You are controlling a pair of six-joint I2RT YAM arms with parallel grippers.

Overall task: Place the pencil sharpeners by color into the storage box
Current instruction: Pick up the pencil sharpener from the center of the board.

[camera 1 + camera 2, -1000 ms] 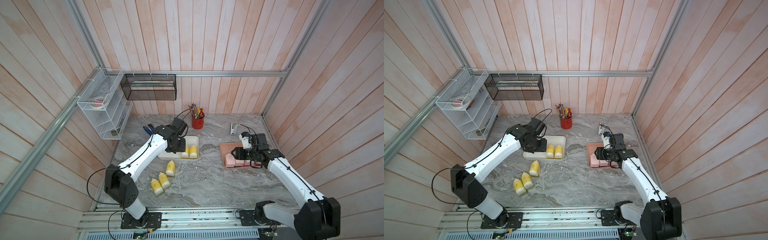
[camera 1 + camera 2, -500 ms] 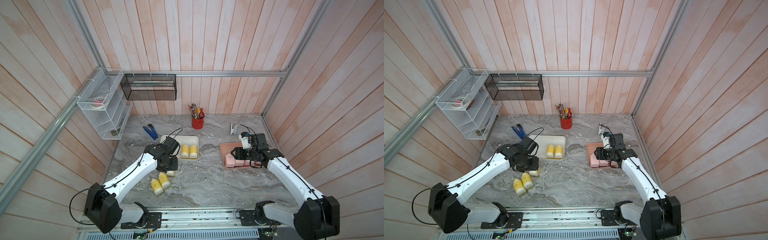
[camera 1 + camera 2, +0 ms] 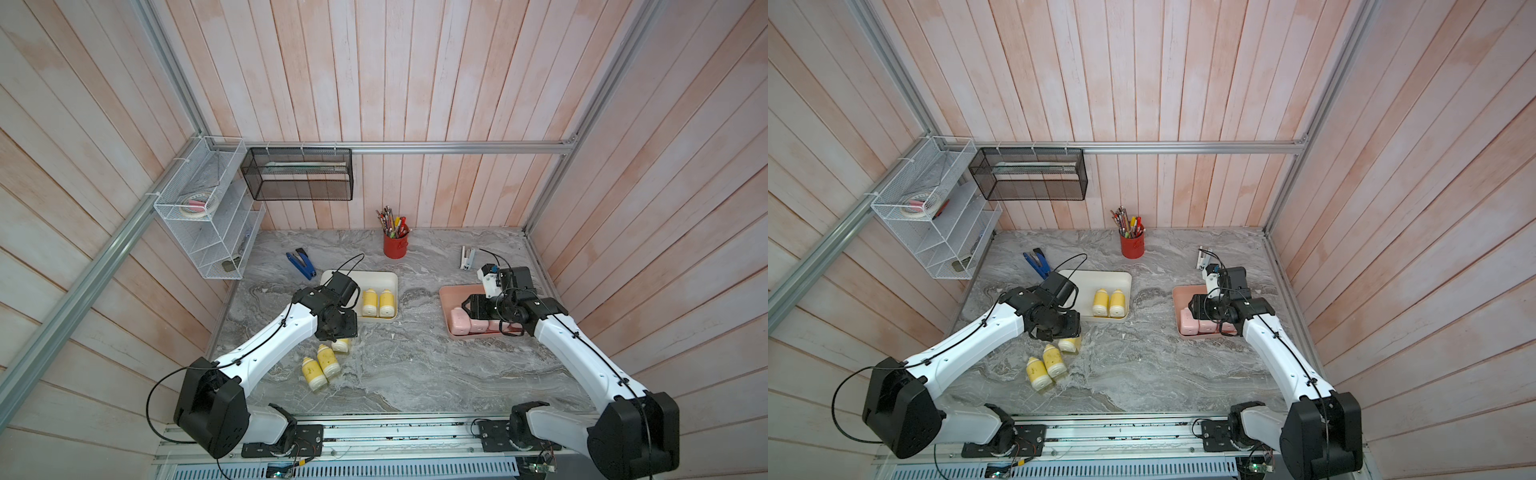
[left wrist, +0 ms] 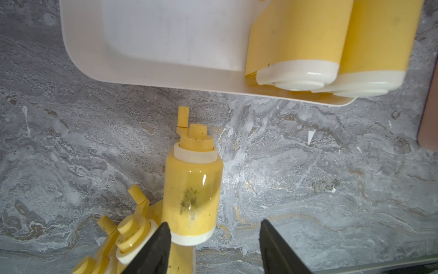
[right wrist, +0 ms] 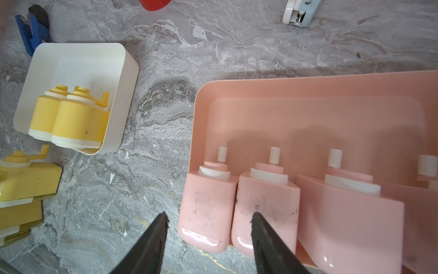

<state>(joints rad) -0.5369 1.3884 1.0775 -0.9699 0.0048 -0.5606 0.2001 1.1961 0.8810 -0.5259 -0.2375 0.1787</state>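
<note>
Wire rack [image 3: 195, 232]: hung on the left wall, above the table [image 3: 415, 374]; a black mesh basket [image 3: 299, 174] hung beside it on the back wall.
Blue tool [image 3: 300, 263]: lay on the table, just behind the cream tray's left corner.
Loose yellow sharpeners [image 3: 328, 360]: three lay on their sides on the table in front of the cream tray; two lay side by side, touching; the third sharpener [image 3: 341, 344] was half hidden under the left wrist.
Left jaws: pointed down over the third sharpener; stood partly apart, gripping nothing; in the left wrist view its cream base sat just beside one finger [image 4: 154, 249]; contact could not be told.
Cream tray [image 3: 357, 275]: held two yellow sharpeners [image 3: 369, 302], side by side at its right end.
Red cup [image 3: 395, 246]: stood upright near the back wall, full of pencils.
Stapler [image 3: 467, 257]: lay behind the pink tray.
Pink tray [image 5: 308, 106]: held four pink sharpeners [image 5: 208, 208] in one row, cranks pointing the same way.
Right jaws: hung over the row's end nearest the cream tray; stood fairly wide, holding nothing.
</note>
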